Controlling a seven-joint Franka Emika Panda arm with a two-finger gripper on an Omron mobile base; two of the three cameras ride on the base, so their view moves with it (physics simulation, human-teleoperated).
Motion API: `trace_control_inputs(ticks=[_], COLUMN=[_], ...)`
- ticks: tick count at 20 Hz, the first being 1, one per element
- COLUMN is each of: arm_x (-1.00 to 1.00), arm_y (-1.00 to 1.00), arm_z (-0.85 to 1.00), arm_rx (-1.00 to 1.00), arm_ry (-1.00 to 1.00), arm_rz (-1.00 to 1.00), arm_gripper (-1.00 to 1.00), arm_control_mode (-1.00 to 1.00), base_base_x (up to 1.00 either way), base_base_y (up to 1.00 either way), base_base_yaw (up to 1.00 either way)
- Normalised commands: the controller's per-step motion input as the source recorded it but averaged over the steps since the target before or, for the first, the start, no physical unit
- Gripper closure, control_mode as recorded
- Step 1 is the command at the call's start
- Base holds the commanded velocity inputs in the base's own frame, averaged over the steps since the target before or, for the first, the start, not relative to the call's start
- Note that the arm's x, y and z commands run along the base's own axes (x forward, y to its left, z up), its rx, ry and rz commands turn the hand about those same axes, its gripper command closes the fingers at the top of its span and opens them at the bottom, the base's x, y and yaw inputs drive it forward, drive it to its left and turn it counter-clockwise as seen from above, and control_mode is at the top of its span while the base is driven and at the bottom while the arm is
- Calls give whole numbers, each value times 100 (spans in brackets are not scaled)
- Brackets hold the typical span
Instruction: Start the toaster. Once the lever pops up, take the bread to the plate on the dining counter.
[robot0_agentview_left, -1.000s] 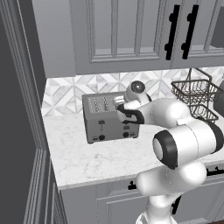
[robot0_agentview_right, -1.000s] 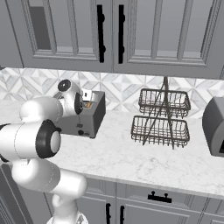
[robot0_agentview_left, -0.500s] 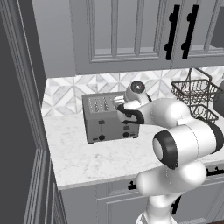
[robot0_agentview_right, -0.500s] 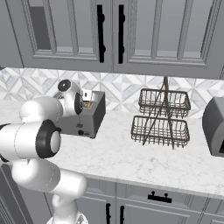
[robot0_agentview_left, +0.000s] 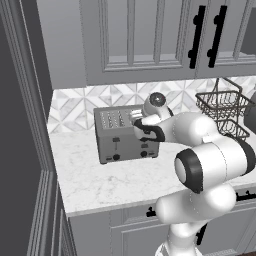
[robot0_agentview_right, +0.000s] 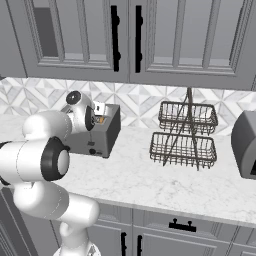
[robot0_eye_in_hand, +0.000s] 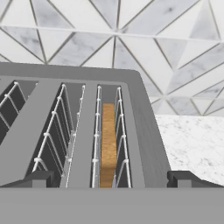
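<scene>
The grey four-slot toaster (robot0_agentview_left: 122, 142) stands on the marble worktop against the tiled wall. Two black levers show on its front face, each above a round knob. The bread (robot0_eye_in_hand: 108, 144) sits upright in the far right slot, its golden edge showing between the wires; it also shows as an orange patch on the toaster (robot0_agentview_right: 102, 134). My gripper (robot0_eye_in_hand: 109, 181) hovers just above that end of the toaster, open, with one fingertip (robot0_eye_in_hand: 33, 179) on each side of the bread's slot and nothing held. The gripper (robot0_agentview_left: 137, 120) is at the toaster's top right corner. The plate and the dining counter are out of view.
A two-tier wire basket (robot0_agentview_right: 183, 135) stands right of the toaster, and a grey appliance (robot0_agentview_right: 247, 145) sits at the far right. Upper cabinets (robot0_agentview_left: 145, 40) hang over the worktop. A tall dark panel (robot0_agentview_left: 25, 125) closes off the left.
</scene>
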Motion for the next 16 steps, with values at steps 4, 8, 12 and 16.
trace_control_inputs(ticks=[4,8,12,16], arm_x=[0,0,0,0], arm_y=[0,0,0,0], arm_z=[0,0,0,0], arm_rx=[0,0,0,0], arm_ry=[0,0,0,0], arm_rz=[0,0,0,0], arm_gripper=[-100,-100,-100,-100], arm_control_mode=[-100,-100,-100,-100], base_base_x=[0,0,0,0], base_base_y=[0,0,0,0], base_base_yaw=[0,0,0,0])
